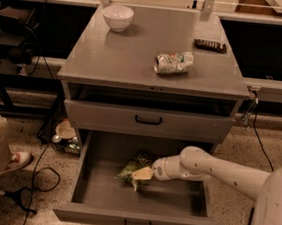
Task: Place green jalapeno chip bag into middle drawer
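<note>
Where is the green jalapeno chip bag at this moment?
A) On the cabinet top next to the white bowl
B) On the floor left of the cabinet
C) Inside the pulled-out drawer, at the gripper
C: the green jalapeno chip bag is inside the open middle drawer, with the gripper right at it.

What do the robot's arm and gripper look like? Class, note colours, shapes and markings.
The arm is smooth, rounded and white: thick tubular segments joined at a bulging joint, with no visible cables. The gripper, inside the open middle drawer, narrows to a pale yellowish tip.
</note>
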You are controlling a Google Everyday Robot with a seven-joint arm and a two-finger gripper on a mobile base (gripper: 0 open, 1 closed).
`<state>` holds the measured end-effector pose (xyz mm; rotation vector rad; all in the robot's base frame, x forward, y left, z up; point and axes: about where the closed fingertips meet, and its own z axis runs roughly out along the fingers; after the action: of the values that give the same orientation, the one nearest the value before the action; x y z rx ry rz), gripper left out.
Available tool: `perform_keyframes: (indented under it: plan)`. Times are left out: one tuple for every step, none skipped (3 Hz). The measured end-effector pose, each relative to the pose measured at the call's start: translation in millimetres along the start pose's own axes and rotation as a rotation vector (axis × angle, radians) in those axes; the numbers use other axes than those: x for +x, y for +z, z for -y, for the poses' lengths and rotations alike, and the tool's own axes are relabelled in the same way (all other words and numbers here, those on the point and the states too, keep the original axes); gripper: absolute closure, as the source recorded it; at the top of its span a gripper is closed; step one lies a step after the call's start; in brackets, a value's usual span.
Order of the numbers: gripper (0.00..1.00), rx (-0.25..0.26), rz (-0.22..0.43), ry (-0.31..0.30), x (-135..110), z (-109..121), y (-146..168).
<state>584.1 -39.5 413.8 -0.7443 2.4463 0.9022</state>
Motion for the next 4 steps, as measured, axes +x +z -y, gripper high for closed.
perform_keyframes:
  plan:
    - [0.0, 0.014, 0.034, 0.019, 3, 5, -15]
    - [0.0, 0.058, 0.084, 0.046, 9, 18, -52]
    - [0.0, 0.114, 0.16, 0.064, 13, 30, -110]
    - [0.0, 0.197, 0.246, 0.098, 21, 56, -184]
